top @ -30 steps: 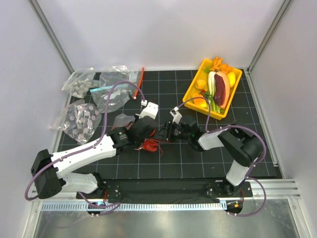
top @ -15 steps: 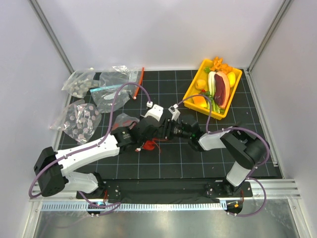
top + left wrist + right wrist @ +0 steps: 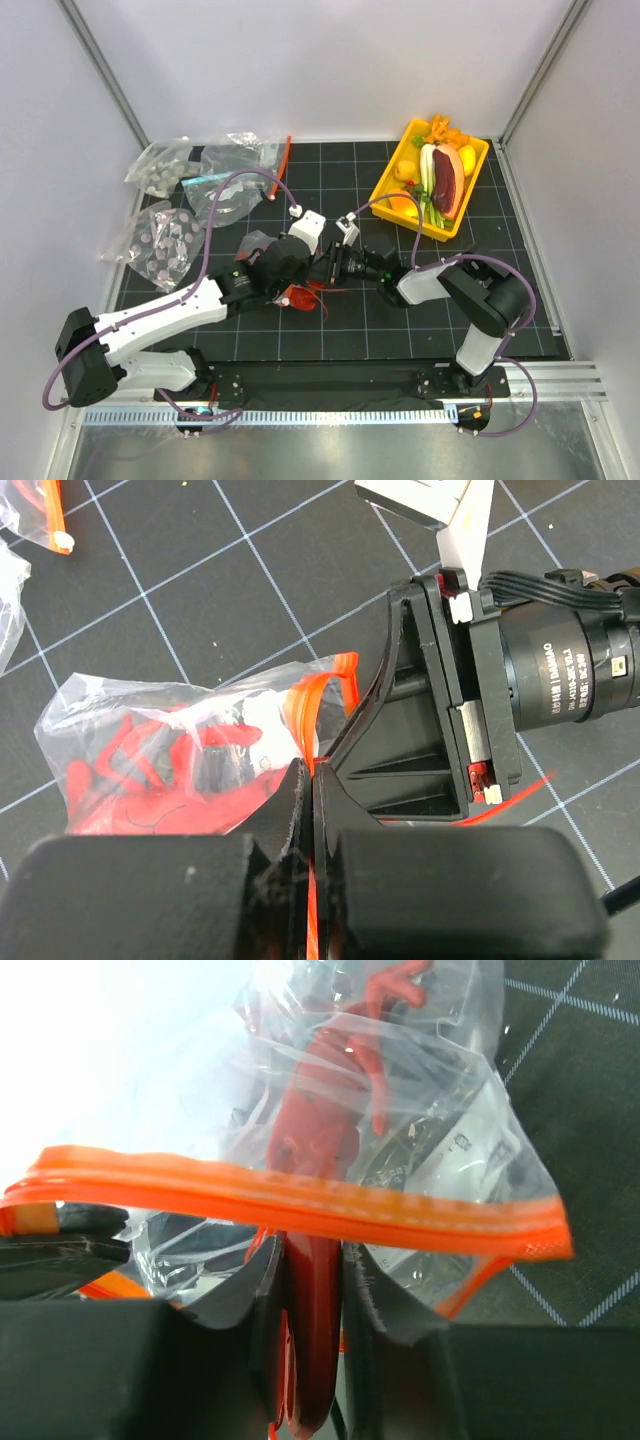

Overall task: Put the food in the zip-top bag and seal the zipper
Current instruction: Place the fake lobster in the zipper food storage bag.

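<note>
Left end effector (image 3: 310, 780) is closed, with the zipper (image 3: 318, 695) pinched between its fingers. The red lobster (image 3: 320, 1120) is gripped at one end by the right end effector (image 3: 308, 1260). Its body is seen inside the zip-top bag (image 3: 450, 1160). The bag is located mid-tabletop (image 3: 400, 330), between the arms. Other toy food is seen in the yellow tray (image 3: 378, 190).

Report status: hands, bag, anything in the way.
Left hand shut on zipper. Right hand shut on lobster, partway in bag, mouth unsealed. Nothing else in the way.
</note>
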`<state>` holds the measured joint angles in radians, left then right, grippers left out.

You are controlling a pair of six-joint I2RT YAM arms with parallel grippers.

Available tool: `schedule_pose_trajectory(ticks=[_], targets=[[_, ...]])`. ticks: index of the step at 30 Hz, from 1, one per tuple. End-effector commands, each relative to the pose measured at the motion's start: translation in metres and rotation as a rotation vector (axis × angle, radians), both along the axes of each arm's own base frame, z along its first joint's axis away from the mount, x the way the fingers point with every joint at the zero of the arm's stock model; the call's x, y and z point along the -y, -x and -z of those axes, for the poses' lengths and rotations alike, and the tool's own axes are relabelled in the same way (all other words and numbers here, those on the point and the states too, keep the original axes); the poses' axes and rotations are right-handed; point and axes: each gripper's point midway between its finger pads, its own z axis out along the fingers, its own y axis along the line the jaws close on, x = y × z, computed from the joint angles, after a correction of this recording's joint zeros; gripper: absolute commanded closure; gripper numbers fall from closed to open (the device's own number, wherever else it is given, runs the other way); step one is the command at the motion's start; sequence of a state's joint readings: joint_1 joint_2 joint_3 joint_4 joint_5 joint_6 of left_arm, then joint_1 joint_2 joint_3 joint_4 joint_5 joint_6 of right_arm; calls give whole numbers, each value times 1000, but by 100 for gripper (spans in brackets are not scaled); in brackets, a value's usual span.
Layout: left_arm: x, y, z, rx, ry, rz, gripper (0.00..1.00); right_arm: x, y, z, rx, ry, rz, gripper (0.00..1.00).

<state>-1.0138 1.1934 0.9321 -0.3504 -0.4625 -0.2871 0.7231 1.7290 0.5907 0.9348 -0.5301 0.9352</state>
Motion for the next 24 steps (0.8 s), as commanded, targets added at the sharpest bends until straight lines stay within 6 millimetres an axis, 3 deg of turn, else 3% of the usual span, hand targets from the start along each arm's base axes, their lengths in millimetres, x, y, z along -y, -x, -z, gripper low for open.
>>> schedule_pose_trajectory(ticks=[1,9,12,18,24], targets=[[10,-5,-16,43,58,8,100,-8,-4,-23,69,-63,-3,99],[0,-11,-11,56,-13,-33,99,-3,-6,-34,47,-38,-22,99],[-1,-12,-8,59,-31,-30,99,-1,-5,-31,-15,-11,-66,99],[-1,-12,-5,85,-62,-17,100,-4,10,-46,-57,-73,-199,99],[3,-7,-9,125,-39,33,100,15,-1,-55,-51,-85,-150,99]])
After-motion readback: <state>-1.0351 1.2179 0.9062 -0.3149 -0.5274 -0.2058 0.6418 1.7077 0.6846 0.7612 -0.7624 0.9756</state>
